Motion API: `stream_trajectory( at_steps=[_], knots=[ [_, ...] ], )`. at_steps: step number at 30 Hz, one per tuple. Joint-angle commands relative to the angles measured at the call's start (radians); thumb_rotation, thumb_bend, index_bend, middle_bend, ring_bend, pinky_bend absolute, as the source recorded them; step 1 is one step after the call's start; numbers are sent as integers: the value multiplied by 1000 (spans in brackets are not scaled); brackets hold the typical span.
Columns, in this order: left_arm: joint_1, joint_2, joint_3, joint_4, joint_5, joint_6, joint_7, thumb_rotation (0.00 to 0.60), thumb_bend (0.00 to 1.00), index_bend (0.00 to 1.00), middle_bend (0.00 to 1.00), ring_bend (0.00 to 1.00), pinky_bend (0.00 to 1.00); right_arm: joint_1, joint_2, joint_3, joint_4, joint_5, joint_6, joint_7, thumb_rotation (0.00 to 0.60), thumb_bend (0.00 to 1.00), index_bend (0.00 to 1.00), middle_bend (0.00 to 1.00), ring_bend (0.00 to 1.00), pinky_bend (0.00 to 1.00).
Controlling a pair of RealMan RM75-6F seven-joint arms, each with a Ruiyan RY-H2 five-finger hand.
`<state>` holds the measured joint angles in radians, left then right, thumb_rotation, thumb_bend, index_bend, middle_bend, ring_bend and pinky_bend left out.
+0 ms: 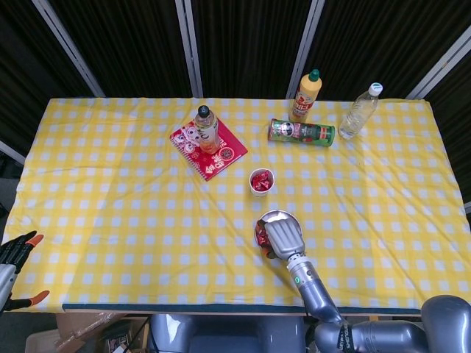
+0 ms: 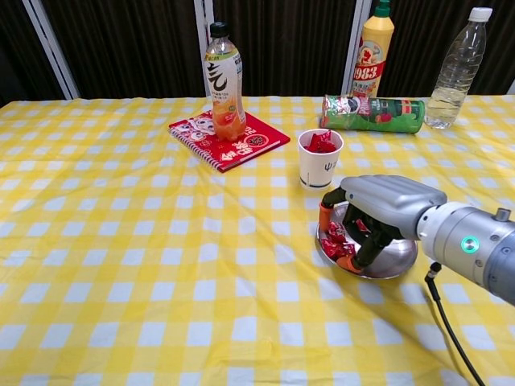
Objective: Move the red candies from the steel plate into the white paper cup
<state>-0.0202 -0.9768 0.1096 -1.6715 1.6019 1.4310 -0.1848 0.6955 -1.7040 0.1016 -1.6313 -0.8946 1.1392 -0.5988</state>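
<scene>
The steel plate (image 2: 396, 257) lies just in front of the white paper cup (image 2: 319, 162), which holds red candies (image 2: 322, 143). My right hand (image 2: 382, 201) hangs palm-down over the plate's left half. Its thumb and curled fingers reach down on either side of the red candies (image 2: 333, 238) lying there, and no candy is lifted. In the head view the right hand (image 1: 285, 235) covers most of the plate (image 1: 276, 215), with candies (image 1: 262, 235) peeking out at its left and the cup (image 1: 261, 182) beyond it. My left hand (image 1: 15, 254) rests off the table's near left corner, fingers apart, holding nothing.
Behind the cup lie a red notebook (image 2: 233, 141) with an orange drink bottle (image 2: 224, 84) standing on it and a green chips can (image 2: 372, 112) on its side. A yellow bottle (image 2: 375, 48) and a clear water bottle (image 2: 459, 68) stand at the back right.
</scene>
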Motion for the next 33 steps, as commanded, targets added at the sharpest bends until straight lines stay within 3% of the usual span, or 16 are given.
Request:
stream_trajectory(
  at_steps=[1, 6, 14, 23, 33],
  knots=[
    [-1, 1, 0, -2, 0, -2, 0, 600, 71, 0, 0, 0, 0, 0, -6, 2, 13, 3, -8, 1, 600, 312, 417, 789, 831, 998],
    [-3, 3, 0, -7, -1, -5, 2, 600, 71, 0, 0, 0, 0, 0, -15, 14, 43, 14, -23, 12, 600, 312, 420, 789, 831, 998],
    [-3, 3, 1, -5, -3, -7, 1, 600, 71, 0, 0, 0, 0, -5, -24, 14, 70, 19, -49, 32, 600, 313, 521, 789, 831, 998],
    [-4, 5, 1, -7, -3, -9, 0, 600, 71, 0, 0, 0, 0, -8, -36, 20, 91, 6, -61, 48, 600, 543, 600, 789, 831, 998],
    [-5, 7, 1, -10, -2, -9, -3, 600, 71, 0, 0, 0, 0, -13, 12, 43, 18, -49, -23, 49, 600, 560, 600, 789, 831, 998]
  ],
)
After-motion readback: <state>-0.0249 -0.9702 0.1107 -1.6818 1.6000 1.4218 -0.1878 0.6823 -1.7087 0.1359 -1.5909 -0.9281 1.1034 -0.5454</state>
